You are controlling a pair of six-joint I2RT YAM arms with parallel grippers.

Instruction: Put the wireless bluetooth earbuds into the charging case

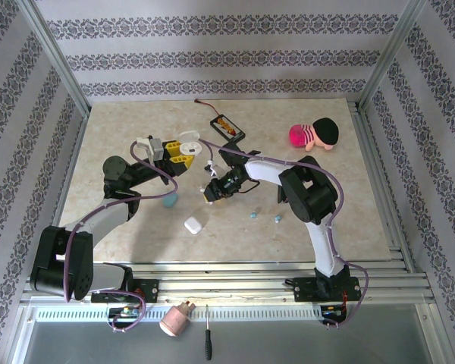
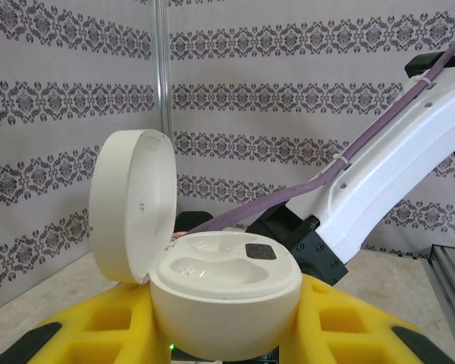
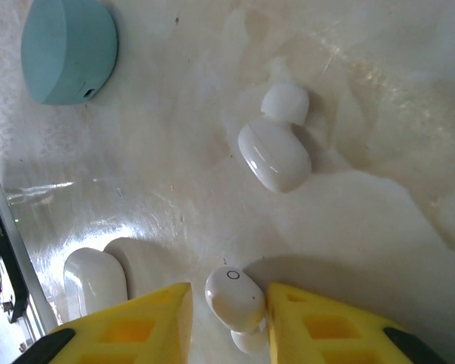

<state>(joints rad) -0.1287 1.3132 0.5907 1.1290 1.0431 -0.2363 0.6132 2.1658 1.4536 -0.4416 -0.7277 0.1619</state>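
My left gripper is shut on an open white charging case, held up off the table between yellow fingers. Its lid stands up at the left and both wells look empty. From above, the case sits in the left gripper. My right gripper is low over the table, jaws narrowed round a white earbud. That earbud touches the right finger, with a slim gap at the left one. Another white earbud lies farther ahead. Two light-blue earbuds lie to the right.
A light-blue case and a closed white case lie close to the right gripper. A pink plush toy and a black tray sit at the back. The right arm crosses behind the held case.
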